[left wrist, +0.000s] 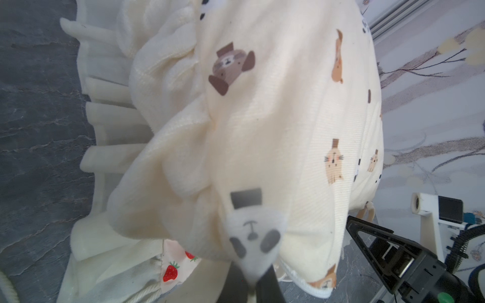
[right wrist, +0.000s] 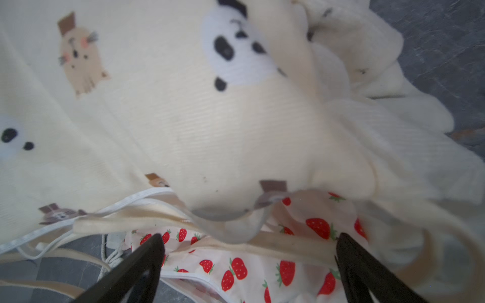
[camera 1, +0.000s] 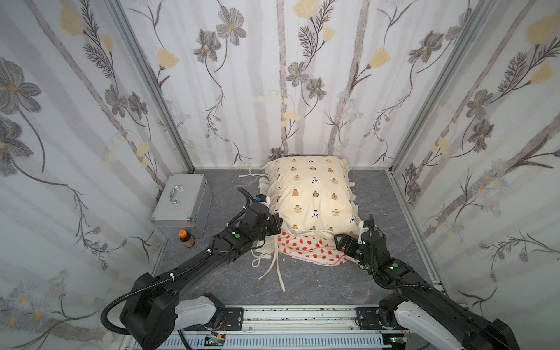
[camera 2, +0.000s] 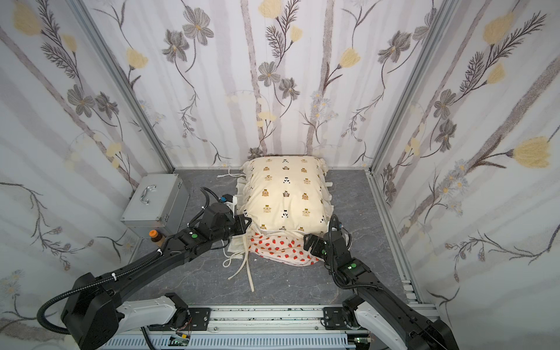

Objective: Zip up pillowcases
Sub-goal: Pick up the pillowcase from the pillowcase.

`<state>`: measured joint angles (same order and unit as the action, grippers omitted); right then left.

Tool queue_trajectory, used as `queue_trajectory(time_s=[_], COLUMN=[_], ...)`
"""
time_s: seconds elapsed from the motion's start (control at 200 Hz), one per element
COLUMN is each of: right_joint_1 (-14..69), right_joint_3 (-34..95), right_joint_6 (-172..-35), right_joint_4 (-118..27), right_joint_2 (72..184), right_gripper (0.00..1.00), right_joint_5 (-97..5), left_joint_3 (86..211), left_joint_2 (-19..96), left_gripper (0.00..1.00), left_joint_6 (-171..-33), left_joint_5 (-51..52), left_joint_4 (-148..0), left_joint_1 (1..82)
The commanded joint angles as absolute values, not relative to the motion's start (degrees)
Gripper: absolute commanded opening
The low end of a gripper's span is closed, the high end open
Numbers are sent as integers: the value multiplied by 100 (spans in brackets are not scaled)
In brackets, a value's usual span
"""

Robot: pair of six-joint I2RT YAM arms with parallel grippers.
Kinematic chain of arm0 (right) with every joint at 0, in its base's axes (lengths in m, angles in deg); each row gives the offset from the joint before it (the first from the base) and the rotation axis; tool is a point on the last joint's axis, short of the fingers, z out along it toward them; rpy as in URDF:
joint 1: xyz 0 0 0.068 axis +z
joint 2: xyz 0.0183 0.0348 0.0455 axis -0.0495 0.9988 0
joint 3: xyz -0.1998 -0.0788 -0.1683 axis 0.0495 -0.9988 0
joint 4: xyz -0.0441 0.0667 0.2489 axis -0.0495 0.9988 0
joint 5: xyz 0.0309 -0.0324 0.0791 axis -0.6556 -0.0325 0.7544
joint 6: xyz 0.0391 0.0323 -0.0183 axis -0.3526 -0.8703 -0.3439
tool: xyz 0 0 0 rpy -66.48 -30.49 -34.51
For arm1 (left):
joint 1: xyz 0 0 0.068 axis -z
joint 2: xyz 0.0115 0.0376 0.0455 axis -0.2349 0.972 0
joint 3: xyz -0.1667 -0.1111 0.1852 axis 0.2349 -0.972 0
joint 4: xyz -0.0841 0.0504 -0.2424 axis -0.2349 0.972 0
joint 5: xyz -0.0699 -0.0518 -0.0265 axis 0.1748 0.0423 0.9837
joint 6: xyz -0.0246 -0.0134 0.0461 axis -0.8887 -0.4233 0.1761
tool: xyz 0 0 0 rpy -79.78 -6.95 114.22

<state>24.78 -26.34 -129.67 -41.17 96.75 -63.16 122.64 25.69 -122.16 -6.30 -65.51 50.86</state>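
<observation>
A plump cream bear pillowcase (camera 1: 313, 194) lies on top of a flatter strawberry pillowcase (camera 1: 309, 250), both on a grey marbled table (camera 1: 318, 288), seen in both top views. The strawberry pillowcase sticks out from under the near edge of the upper one.

The left gripper (camera 1: 277, 225) is pressed against the bear pillowcase's near left corner. The left wrist view shows its jaws closed tight on a pinch of cream fabric printed with a panda face.

The right gripper (right wrist: 249, 236) sits at the near right corner with its jaws spread wide, holding nothing. Its two black fingers (right wrist: 141, 265) hang over the strawberry cloth, just beside the bear pillowcase's white-trimmed edge.

Long cream ties (camera 1: 277, 269) trail from the left corner toward the robot.
</observation>
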Motion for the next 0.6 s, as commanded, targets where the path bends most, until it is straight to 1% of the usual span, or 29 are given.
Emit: queue_trajectory(time_s=[0.0,0.15,0.32,0.495,0.595], right_joint_1=[2176,1780,1315,1380,1711], right_joint_3=[-2623,-2434,-2247,-1946,-1823], right_joint_6=[-12667,-12367,-12087,-11996,-12111], right_joint_4=[-4108,-3769,-3628,-3269,-3131], right_joint_2=[9696,9806,9660,9515,9295], right_gripper=[100,100,100,100,100], right_joint_5=[-6429,-6777,-6864,-6567,-6696], left_joint_3=[12585,13068,12962,12626,12482], left_joint_2=[2634,2704,2638,2569,2511], left_gripper=[0,0,0,0,0], left_joint_6=[-12073,-12019,-12186,-12402,-12470], left_joint_5=[-684,-545,-437,-317,-266], left_joint_4=[-6459,-6160,-6201,-6339,-6354], left_joint_1=[5059,5059,5059,5063,5059])
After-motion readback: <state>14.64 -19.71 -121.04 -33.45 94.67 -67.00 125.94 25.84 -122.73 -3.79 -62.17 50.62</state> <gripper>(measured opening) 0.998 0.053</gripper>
